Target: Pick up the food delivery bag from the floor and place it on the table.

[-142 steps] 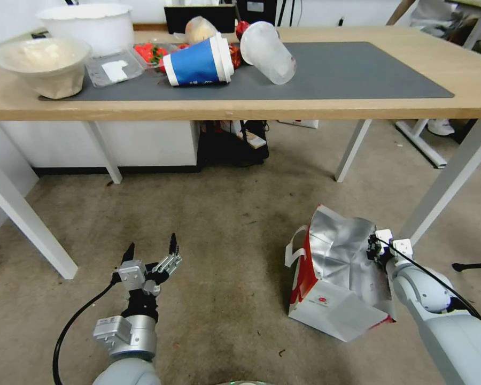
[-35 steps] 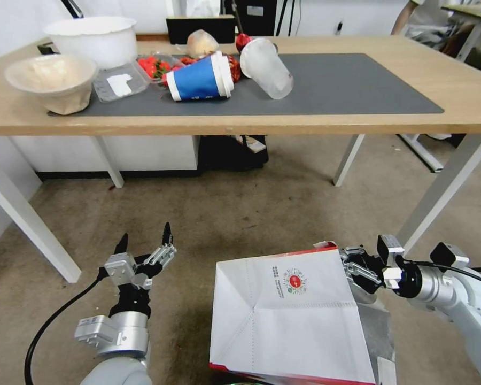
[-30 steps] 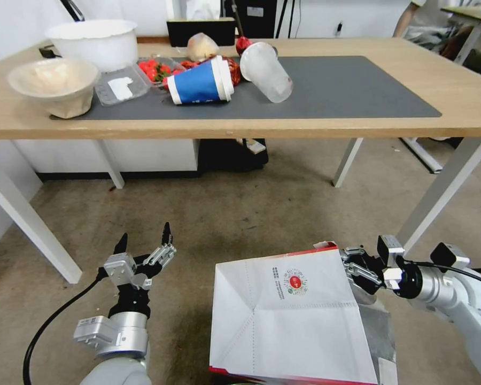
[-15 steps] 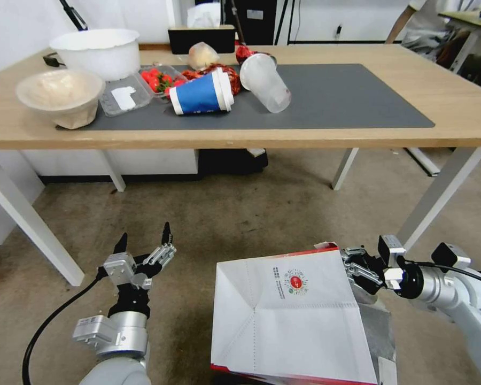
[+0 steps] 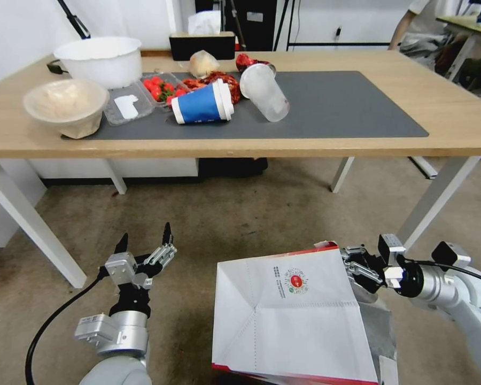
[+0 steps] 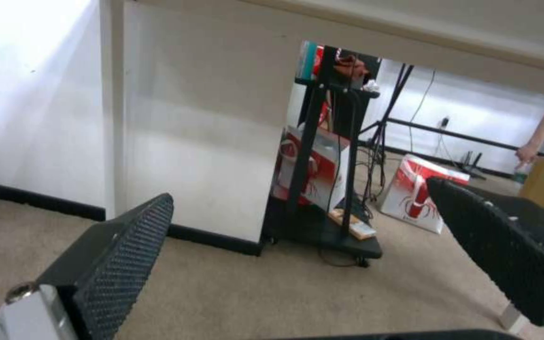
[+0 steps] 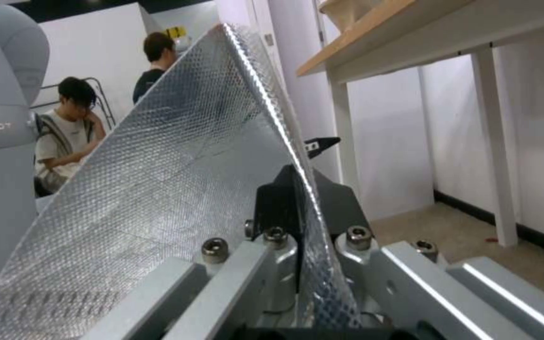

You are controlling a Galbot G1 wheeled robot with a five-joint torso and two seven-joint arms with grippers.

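Right gripper (image 5: 353,266) clamped on foil wall of food delivery bag (image 5: 288,315), held off floor (image 5: 240,214), below table (image 5: 454,112). Left gripper (image 5: 144,248) agape, empty. Lift slowly; thin pinch may tear.

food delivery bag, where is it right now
In the head view the food delivery bag hangs low on the robot's right, pinched at its edge by the right gripper, in front of the table. The open left gripper is beside it.
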